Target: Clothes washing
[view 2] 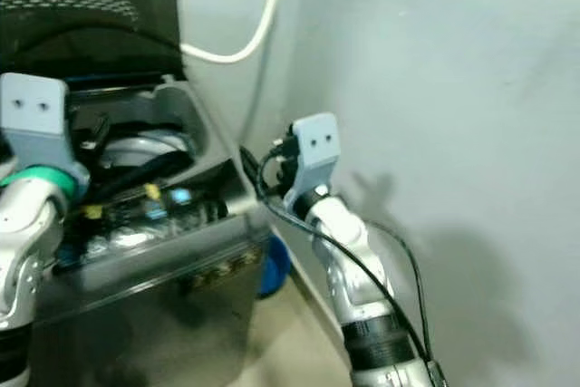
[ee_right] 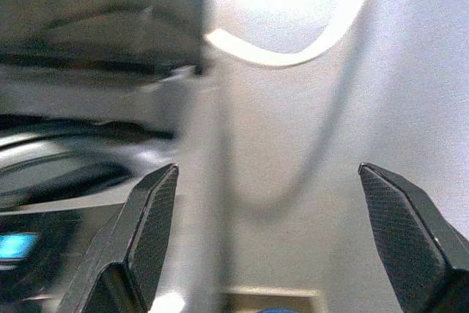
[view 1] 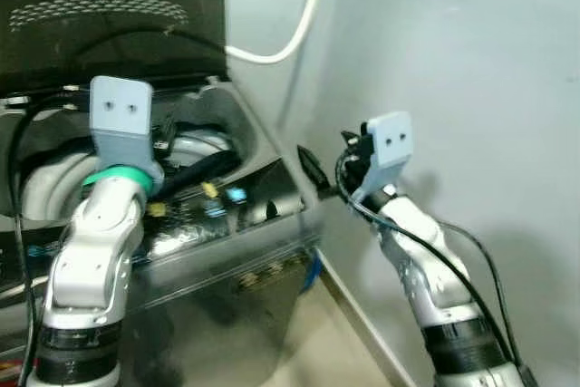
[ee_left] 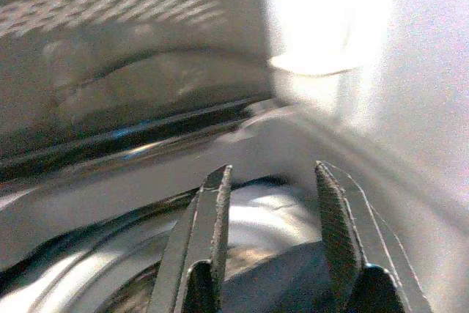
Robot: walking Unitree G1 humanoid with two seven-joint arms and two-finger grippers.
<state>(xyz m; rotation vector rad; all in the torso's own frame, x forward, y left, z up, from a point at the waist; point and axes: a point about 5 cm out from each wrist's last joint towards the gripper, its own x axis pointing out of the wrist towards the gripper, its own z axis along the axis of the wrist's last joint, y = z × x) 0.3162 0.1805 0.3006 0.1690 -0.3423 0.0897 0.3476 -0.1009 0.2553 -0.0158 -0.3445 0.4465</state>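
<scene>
A top-loading washing machine (view 1: 231,265) stands with its dark lid (view 1: 109,15) raised. Its steel drum (view 1: 198,145) shows inside the opening. My left gripper (ee_left: 271,181) reaches over the drum's rim, open, with nothing between its fingers. Its black fingers (view 1: 204,168) are mostly hidden behind its mount in the left eye view. My right gripper (ee_right: 267,170) is beside the machine's right front corner, close to the wall, wide open and holding nothing. Its fingers (view 1: 313,169) point at the machine's edge. I see a dark piece of clothing at the drum's opening.
A grey wall (view 1: 453,88) runs close along the right, leaving a narrow gap beside the machine. A white hose (view 1: 290,38) loops down the wall behind the lid. The control panel (view 1: 231,195) glows blue at the front. Something blue (view 1: 314,271) sits low by the machine's corner.
</scene>
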